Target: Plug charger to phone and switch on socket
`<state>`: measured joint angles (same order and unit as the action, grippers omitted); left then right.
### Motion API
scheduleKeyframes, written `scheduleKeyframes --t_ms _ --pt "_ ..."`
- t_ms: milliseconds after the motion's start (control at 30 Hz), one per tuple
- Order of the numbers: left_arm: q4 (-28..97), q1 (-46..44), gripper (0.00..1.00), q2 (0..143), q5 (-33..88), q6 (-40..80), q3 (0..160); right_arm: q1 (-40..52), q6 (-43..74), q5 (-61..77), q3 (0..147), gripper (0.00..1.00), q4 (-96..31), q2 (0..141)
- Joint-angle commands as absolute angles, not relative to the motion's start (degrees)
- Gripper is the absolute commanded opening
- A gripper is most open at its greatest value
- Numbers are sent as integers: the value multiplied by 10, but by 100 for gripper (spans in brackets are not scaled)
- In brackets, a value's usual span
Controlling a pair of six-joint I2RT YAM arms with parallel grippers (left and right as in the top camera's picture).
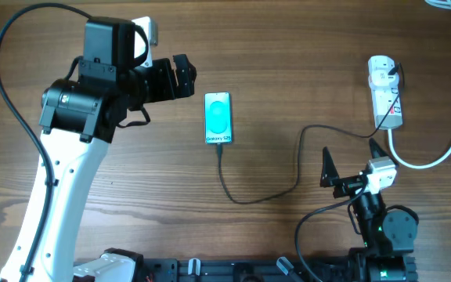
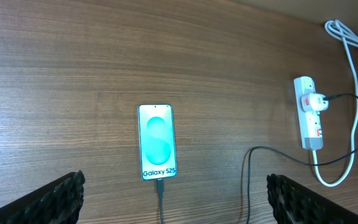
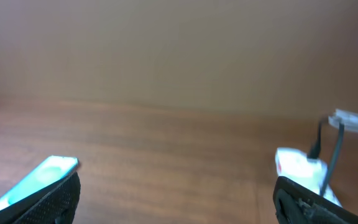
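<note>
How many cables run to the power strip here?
2. A thin black cable runs from a plug on the power strip to the phone; a thick white cord leaves its lower end, looping away right. None seems hidden.

1. Stretched the left arm from the near-left corner upward, with the wrist bent toward the middle.
2. Held the left gripper agape and empty, fingers far apart.
3. Folded the right arm low at the near-right corner.
4. Held the right gripper wide and empty, fingers spread.
</note>
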<state>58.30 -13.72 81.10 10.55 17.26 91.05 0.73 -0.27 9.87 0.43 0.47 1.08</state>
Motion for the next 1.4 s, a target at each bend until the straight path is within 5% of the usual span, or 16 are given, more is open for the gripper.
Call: scheduleKeyframes --t_ms 0,1033,1367 --pt "581 -133 100 807 109 172 917 11 4 72 3 100 3 2" --pt "575 -133 100 786 55 167 905 11 4 72 3 100 4 2" --pt "283 -69 100 562 97 168 595 11 4 72 3 100 4 2"
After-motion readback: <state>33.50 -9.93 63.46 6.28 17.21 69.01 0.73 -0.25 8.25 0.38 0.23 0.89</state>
